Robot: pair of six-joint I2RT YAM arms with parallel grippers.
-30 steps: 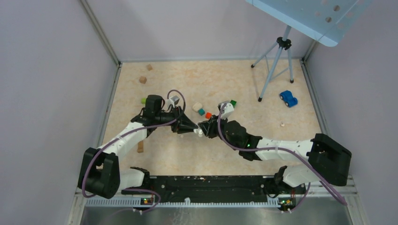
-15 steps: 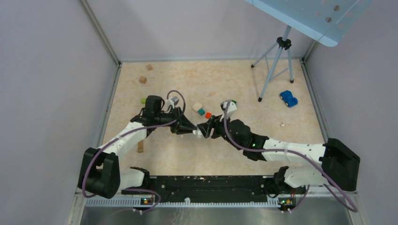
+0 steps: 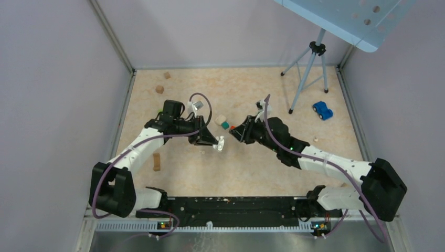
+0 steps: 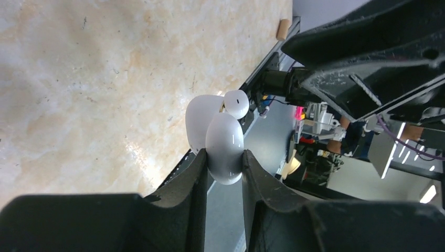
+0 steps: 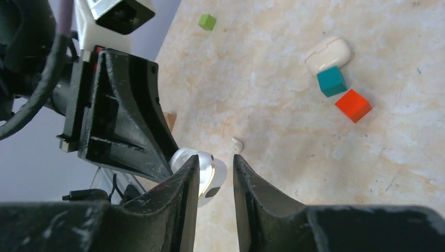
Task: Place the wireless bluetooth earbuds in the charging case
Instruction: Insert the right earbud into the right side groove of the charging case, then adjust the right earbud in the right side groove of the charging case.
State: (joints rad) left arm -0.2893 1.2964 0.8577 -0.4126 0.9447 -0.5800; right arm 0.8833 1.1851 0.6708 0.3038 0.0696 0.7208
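My left gripper is shut on the charging case, a glossy white hinged shell held above the table. In the right wrist view the case stands open, with a gold rim and a dark patch inside. One white earbud with a dark dot sits at the case's top. A second tiny pale earbud lies on the table just beyond the case. My right gripper is open and empty, a short way right of the case.
A closed cream rounded case-like piece lies by a teal cube and a red cube. A green cube, wooden blocks, a tripod, a blue toy car and a small bead stand around.
My right gripper was tip to tip with the left one; it has drawn back up and to the right. The white case now shows in the left gripper.
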